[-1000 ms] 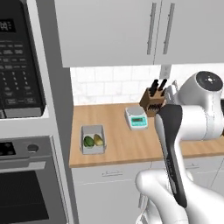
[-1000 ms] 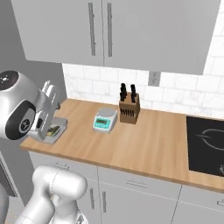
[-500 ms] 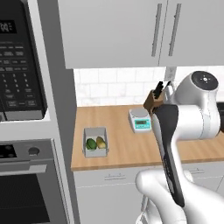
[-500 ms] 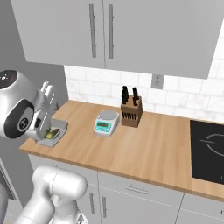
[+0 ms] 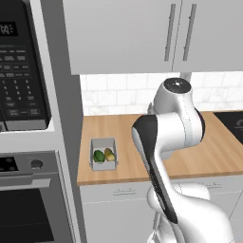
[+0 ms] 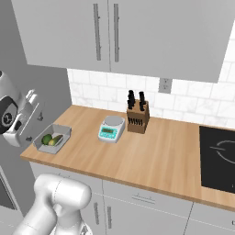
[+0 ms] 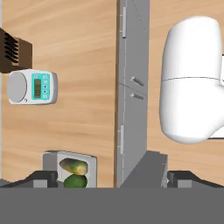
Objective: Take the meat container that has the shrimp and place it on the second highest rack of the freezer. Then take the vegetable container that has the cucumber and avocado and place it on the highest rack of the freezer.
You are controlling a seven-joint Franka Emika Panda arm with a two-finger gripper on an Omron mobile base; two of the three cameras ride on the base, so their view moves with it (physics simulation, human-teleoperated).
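Item 1: square grey vegetable container [image 5: 103, 153] with raised walls, standing at the left end of the wooden counter [image 6: 160, 151], near its front edge and just beside the tall grey cabinet side. Contents: one dark green avocado [image 5: 98, 156] and one yellow-green cucumber piece [image 5: 110, 154], side by side and touching. The same tub shows in the right base view [image 6: 52, 138] and low in the hand view [image 7: 70, 168].

Item 2: small digital kitchen scale [image 6: 111, 128], white body with teal display and round pale platform, mid-counter, well apart from the tub.

Item 3: brown wooden knife block [image 6: 137, 118] with black handles, upright, just right of the scale and close to the white tiled wall.

Item 4: black cooktop [image 6: 219, 158] set into the right end of the counter.

Item 5: black microwave [image 5: 21, 71] with keypad, built in above a dark-doored oven [image 5: 28, 204], left of the counter.

Item 6: pale grey wall cabinets [image 6: 114, 32] with long bar handles, above the counter.

Item 7: white robot gripper [image 7: 111, 180], raised above the counter's front edge, looking down; its two dark finger tips stand wide apart with nothing between them, the tub just inside the left tip.
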